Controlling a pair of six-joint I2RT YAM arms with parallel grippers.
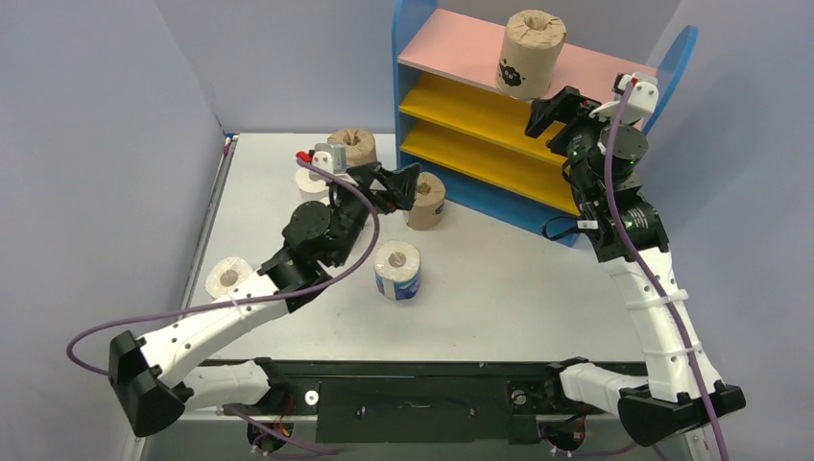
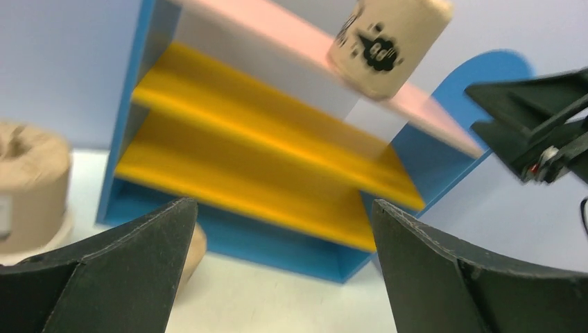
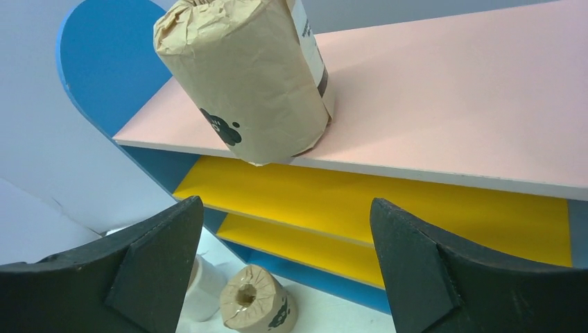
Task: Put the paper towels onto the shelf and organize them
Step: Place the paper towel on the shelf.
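Between spread black fingers (image 2: 132, 270) of the left gripper (image 2: 282, 203), blurred blue shelf (image 2: 277, 246) with brown-wrapped paper roll (image 2: 385, 41) at front edge of pink top board (image 2: 263, 21), another brown roll (image 2: 31, 173) at left.

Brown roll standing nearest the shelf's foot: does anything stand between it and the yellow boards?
Nothing visible. The brown roll stands just before the shelf's open left end, with only bare table between. The right gripper hangs by the shelf's right end, off that path.

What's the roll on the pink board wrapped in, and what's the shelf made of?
Roll: brown kraft-like paper, matte, visibly creased. Shelf: likely laminated or painted board, smooth, pale cut edge showing; plastic not ruled out.
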